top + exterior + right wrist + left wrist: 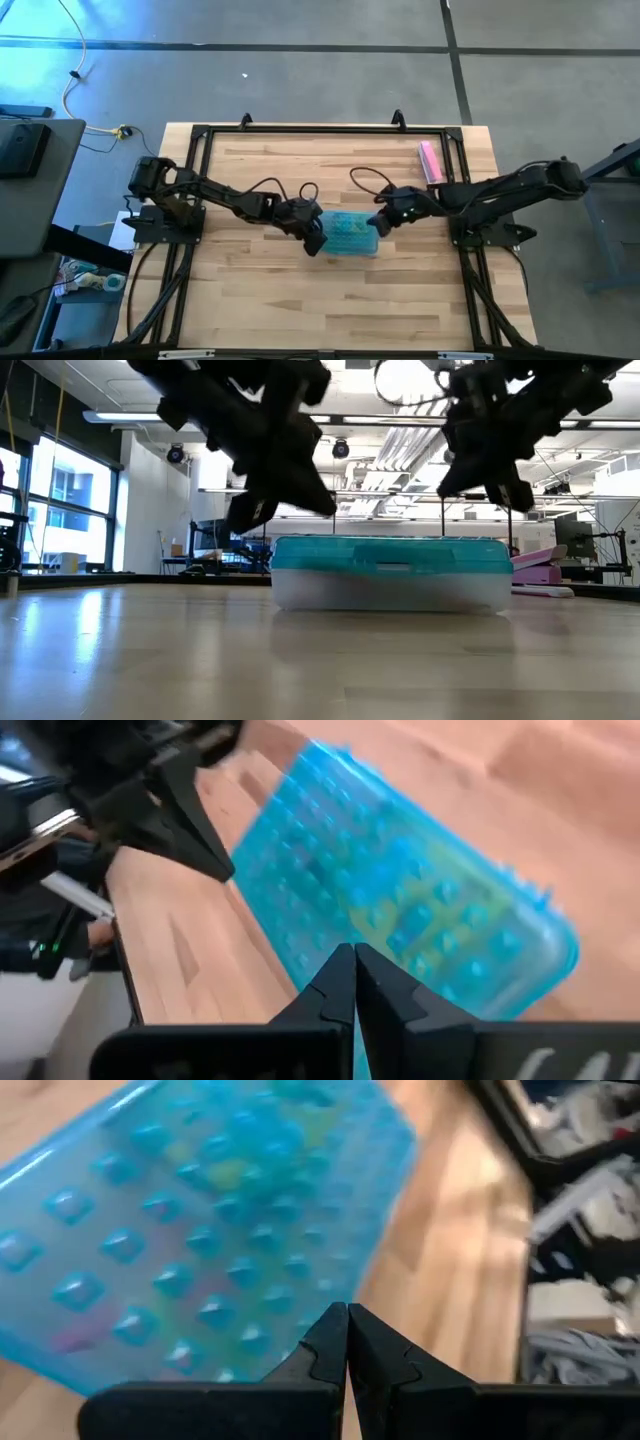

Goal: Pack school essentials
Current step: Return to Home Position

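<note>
Hovering at the 9 o'clock end of the box [352, 236], the left fingers [322, 1352] are pressed together with nothing between them. In the low view they hang just above the lid [390, 552] without touching it. The box lies flat near the middle of the table [300, 300] with the lid down. The school things [228, 1172] show only as yellow and green smudges through its ribbed top, so they seem packed inside, though no single item can be told apart. At about 2 o'clock of the box, the right fingers [335, 988] are likewise closed on nothing and clear of the lid.

The main danger is how close both arms are to the box. If either arm sweeps sideways before it lifts, a closed tip could catch the lid's rim and slide the box, or spring it open; whether the catch is fully snapped cannot be seen. The right arm's way back runs toward 1 o'clock, where a pink block [430, 160] lies near the table's edge, and a low pass could nudge it off.
</note>
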`<state>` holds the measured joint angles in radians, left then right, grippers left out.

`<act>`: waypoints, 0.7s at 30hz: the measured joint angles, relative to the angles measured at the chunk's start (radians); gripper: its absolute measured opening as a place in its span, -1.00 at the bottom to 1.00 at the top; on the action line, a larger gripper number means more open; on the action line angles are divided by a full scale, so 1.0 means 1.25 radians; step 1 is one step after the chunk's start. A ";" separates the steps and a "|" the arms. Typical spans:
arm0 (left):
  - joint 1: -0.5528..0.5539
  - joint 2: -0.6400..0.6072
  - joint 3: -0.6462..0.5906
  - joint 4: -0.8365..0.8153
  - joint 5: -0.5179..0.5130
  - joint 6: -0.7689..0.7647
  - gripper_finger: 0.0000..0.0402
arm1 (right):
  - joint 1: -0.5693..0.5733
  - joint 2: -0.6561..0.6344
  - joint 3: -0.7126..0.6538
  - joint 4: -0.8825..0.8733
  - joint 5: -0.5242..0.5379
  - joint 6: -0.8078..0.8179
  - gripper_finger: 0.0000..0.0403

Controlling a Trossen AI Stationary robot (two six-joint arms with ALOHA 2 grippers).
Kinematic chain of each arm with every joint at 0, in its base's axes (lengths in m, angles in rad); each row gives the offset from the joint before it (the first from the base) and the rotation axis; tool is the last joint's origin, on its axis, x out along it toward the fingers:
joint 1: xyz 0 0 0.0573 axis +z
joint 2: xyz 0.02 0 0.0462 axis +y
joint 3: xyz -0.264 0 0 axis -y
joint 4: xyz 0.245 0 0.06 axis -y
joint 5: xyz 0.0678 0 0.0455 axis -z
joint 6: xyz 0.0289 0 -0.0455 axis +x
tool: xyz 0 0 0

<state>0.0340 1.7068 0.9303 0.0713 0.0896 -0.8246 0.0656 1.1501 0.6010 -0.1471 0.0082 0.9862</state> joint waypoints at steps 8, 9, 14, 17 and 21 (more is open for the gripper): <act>0.048 -0.119 0.001 0.006 0.042 0.108 -1.00 | -0.049 -0.130 0.000 0.013 0.002 -0.238 -0.99; 0.056 -0.142 0.001 0.008 0.041 0.128 -1.00 | -0.056 -0.148 0.000 0.020 0.002 -0.273 -0.99; 0.095 -0.268 0.001 0.004 0.041 0.231 -1.00 | -0.086 -0.231 0.000 0.074 0.002 -0.441 -0.99; 0.122 -0.347 0.001 -0.025 0.041 0.288 -1.00 | -0.104 -0.276 0.000 0.109 0.003 -0.524 -0.99; 0.159 -0.435 0.001 -0.093 0.039 0.362 -1.00 | -0.126 -0.326 0.001 0.149 0.005 -0.610 -0.99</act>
<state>0.2322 1.1636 0.9321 -0.0454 0.1379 -0.3720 -0.0917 0.7430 0.6025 0.0393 0.0151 0.2234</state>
